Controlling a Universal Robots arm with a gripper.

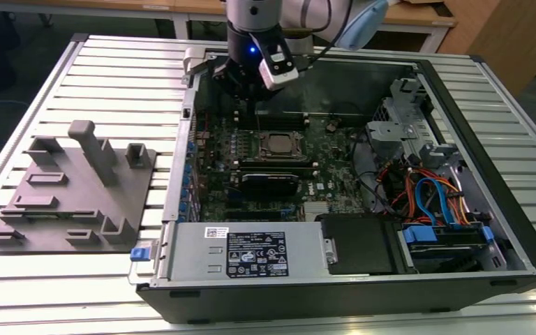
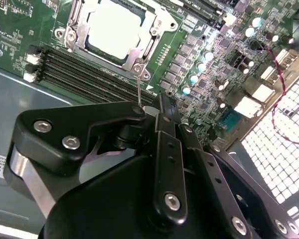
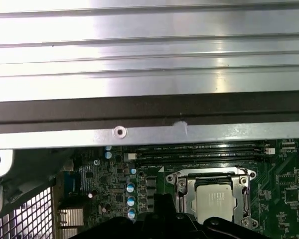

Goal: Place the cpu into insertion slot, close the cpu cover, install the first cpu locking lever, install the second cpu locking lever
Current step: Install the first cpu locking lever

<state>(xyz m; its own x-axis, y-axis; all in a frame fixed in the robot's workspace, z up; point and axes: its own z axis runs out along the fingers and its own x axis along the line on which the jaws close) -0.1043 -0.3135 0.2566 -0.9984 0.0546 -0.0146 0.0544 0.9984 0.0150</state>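
The cpu [image 2: 114, 27] lies flat in the insertion slot [image 2: 72, 35], its dull silver top facing up. Around it, the silvery cpu cover [image 2: 148, 46] is down, framing the chip. A thin wire locking lever [image 2: 138, 87] rises from the socket's corner to my gripper [image 2: 157, 107], which is shut, and its end meets the fingertips. I cannot tell whether the lever is pinched or only touched. In the exterior view my gripper [image 1: 249, 94] hangs over the board just beyond the cpu [image 1: 276, 144]. The first wrist view has the cpu [image 3: 217, 203] inside the cover frame [image 3: 189, 191].
Long black memory slots [image 2: 89, 74] run beside the socket. A black card [image 1: 270, 183] sits nearer on the board. The case wall [image 3: 139, 112] stands close behind my gripper. Cables and drive bays [image 1: 435, 202] are at the exterior view's right, a grey fixture plate [image 1: 72, 188] at its left.
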